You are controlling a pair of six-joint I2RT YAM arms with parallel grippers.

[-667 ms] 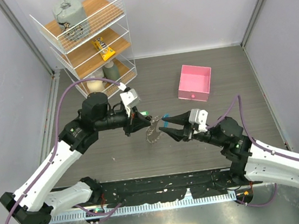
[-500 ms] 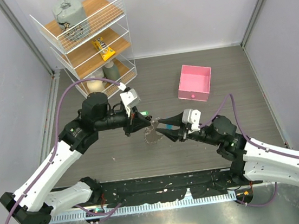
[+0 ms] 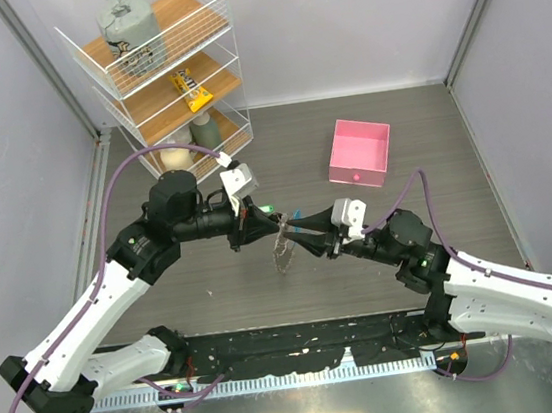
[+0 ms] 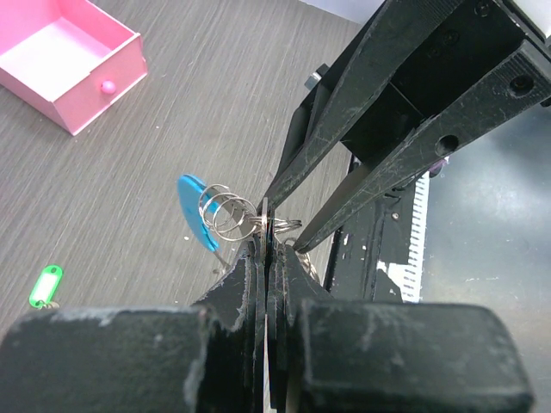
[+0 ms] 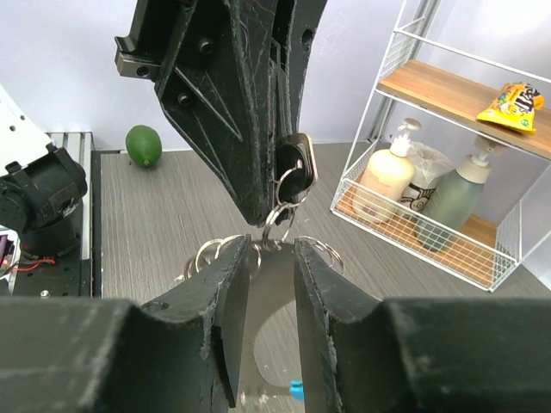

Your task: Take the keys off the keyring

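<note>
My left gripper (image 3: 261,224) is shut on the top of the keyring (image 3: 283,250), holding it above the table. The silver keys (image 3: 282,258) hang below it. In the left wrist view my left gripper (image 4: 267,251) pinches thin metal, with small silver rings (image 4: 228,213) and the blue band (image 4: 196,220) just beyond. My right gripper (image 3: 294,232) is open with its tips at the bunch. In the right wrist view my right gripper (image 5: 271,258) has one finger on each side of the hanging rings (image 5: 280,211), below a black-tagged key (image 5: 298,169).
A pink box (image 3: 360,153) stands open at the back right. A white wire shelf (image 3: 163,69) with bottles and a snack bag stands at the back left. A green tag (image 4: 45,285) lies on the table. A lime (image 5: 144,144) lies near the left arm's base.
</note>
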